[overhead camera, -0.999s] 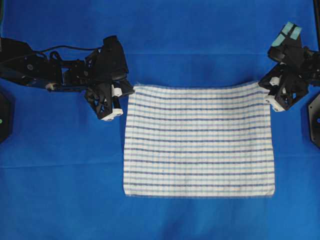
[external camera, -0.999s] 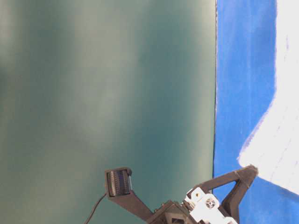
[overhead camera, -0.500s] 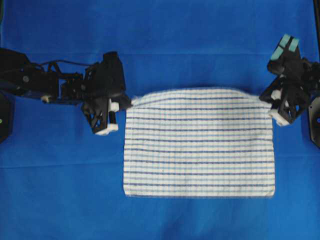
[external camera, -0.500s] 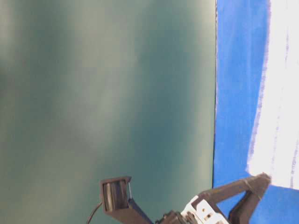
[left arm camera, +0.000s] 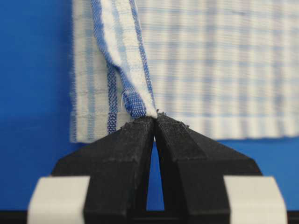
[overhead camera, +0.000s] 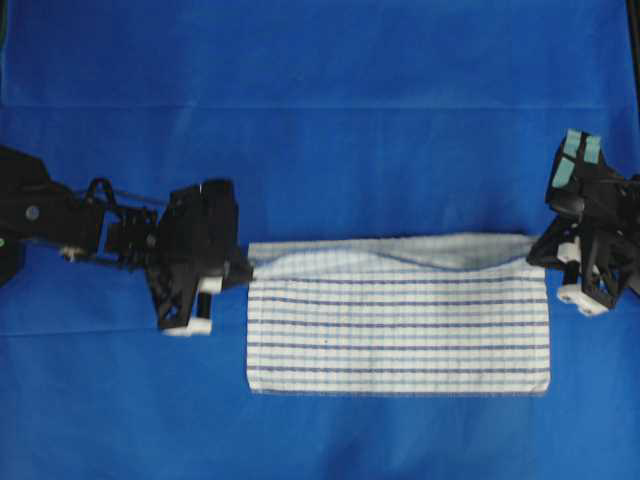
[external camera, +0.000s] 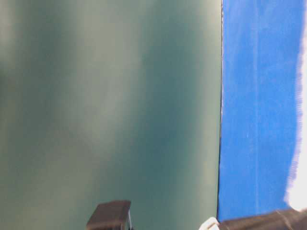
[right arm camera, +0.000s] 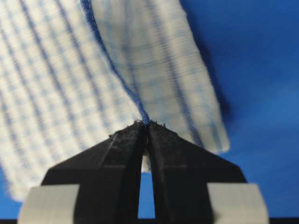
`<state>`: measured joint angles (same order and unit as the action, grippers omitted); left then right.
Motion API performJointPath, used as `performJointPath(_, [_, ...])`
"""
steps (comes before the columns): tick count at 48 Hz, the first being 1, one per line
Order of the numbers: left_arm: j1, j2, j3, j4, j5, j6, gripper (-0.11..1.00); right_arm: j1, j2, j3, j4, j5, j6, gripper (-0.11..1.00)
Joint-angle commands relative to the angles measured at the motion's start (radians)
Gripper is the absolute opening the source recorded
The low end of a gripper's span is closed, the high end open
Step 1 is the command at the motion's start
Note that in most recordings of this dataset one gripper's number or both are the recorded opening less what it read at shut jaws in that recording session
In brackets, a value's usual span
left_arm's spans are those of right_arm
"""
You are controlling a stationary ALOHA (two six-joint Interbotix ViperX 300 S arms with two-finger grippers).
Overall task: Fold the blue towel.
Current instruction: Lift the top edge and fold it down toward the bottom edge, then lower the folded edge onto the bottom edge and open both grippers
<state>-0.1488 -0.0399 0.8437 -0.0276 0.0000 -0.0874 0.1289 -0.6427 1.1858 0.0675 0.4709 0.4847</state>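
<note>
Reaching in from the left edge of the overhead view, left arm is stretched low over the table cover (overhead camera: pixel 320 80), solid blue cloth. Left gripper (overhead camera: pixel 246 271) sits at the towel's far-left corner; wrist cam shows the two black fingers (left arm camera: pixel 133 140) pressed together w/ a twisted bit of striped fabric pinched at the tips, corner lifted off the layer below.

Blue towel (overhead camera: pixel 400 335) lies mid-table, slightly right of centre: white w/ thin dark-blue stripes. Near edge flat on the cover; far edge raised and drawn toward the near side, so a sagging fold runs across the top betw. the two grippers. Visible area is a short wide strip.

Right gripper (overhead camera: pixel 538 254) is at the far-right corner, also clamped: right wrist cam shows fingertips (right arm camera: pixel 133 135) closed on the towel's edge, cloth hanging away from them. Teal tape on the right arm's upper part.

Table-level view: mostly dark green wall, sliver of blue cover, blurred towel edge (external camera: pixel 300 187) at right.
</note>
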Motion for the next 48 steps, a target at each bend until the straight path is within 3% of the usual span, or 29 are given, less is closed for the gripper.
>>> performJointPath(1, [-0.052,-0.025,-0.021,0.0,-0.003,-0.002,0.01,0.069,-0.003,-0.025,0.003,0.003,0.028,0.05])
performJointPath(10, [-0.138,-0.021,-0.038,0.0,-0.003,-0.018,0.01,0.225,0.003,-0.032,0.003,-0.025,0.117,0.05])
performJointPath(20, [-0.184,-0.011,-0.052,0.0,-0.003,-0.034,0.01,0.327,0.055,-0.044,0.003,-0.098,0.173,0.05])
performJointPath(35, [-0.212,-0.005,-0.057,0.0,0.015,-0.032,0.01,0.405,0.175,-0.103,0.003,-0.12,0.195,0.05])
performJointPath(48, [-0.21,-0.005,-0.06,0.0,0.012,-0.037,0.02,0.411,0.201,-0.117,0.003,-0.12,0.238,0.05])
